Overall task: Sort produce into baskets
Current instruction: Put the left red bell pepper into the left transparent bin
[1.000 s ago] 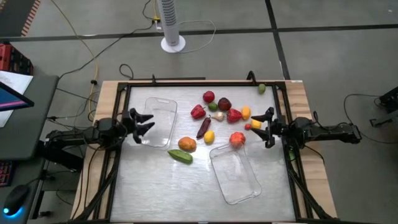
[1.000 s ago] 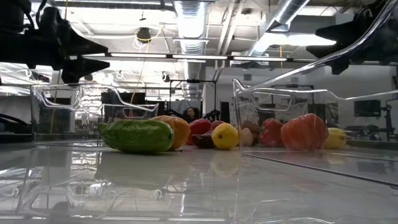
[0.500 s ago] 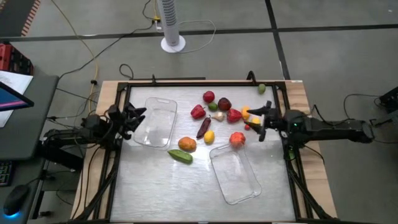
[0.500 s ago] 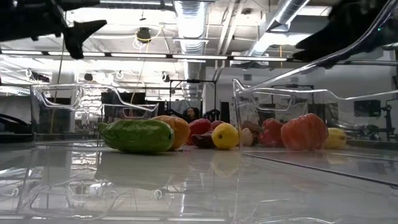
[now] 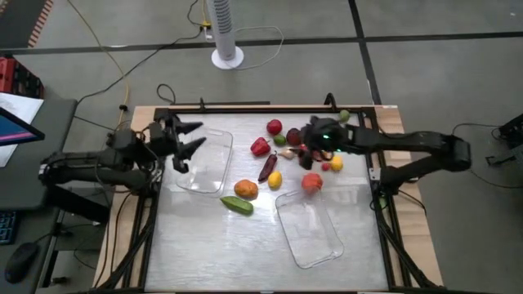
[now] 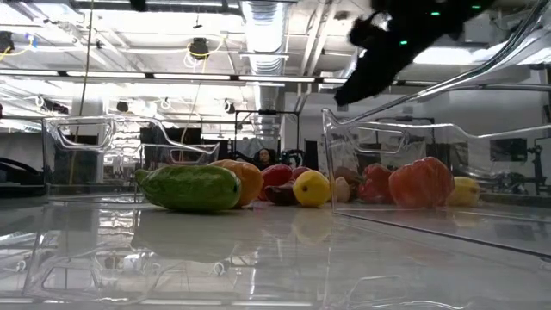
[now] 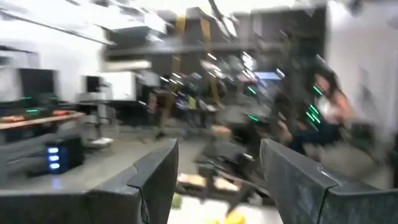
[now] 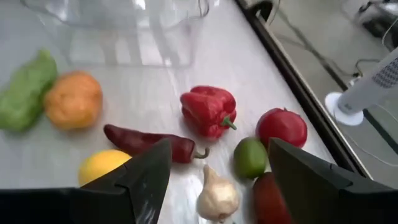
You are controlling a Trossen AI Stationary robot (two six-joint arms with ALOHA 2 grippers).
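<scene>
The produce lies loose in the table's far middle: a red pepper (image 8: 208, 111), a tomato (image 8: 282, 127), a lime (image 8: 250, 157), a garlic (image 8: 217, 196), a dark chili (image 8: 149, 142), a lemon (image 8: 102, 165), an orange piece (image 5: 245, 189) and a green one (image 5: 237, 205). One clear basket (image 5: 208, 159) rests flat at the left. A second basket (image 5: 309, 229) rests flat at the near right. My right gripper (image 8: 219, 149) hangs open above the garlic and lime, tipped downward. My left gripper (image 5: 189, 137) is open in the air over the left basket's left rim.
A red tomato (image 5: 311, 182) and a small yellow piece (image 5: 336, 163) lie under my right arm. A small green fruit (image 5: 344, 116) sits on the table top at the far right. A black frame (image 5: 245, 109) runs around the table. The near half holds only the right basket.
My right gripper has swung from the table's right edge toward the left and far, out over the produce, tipping its fingers downward. My left gripper has risen from beside the left basket and rolled. No produce or basket has moved.
</scene>
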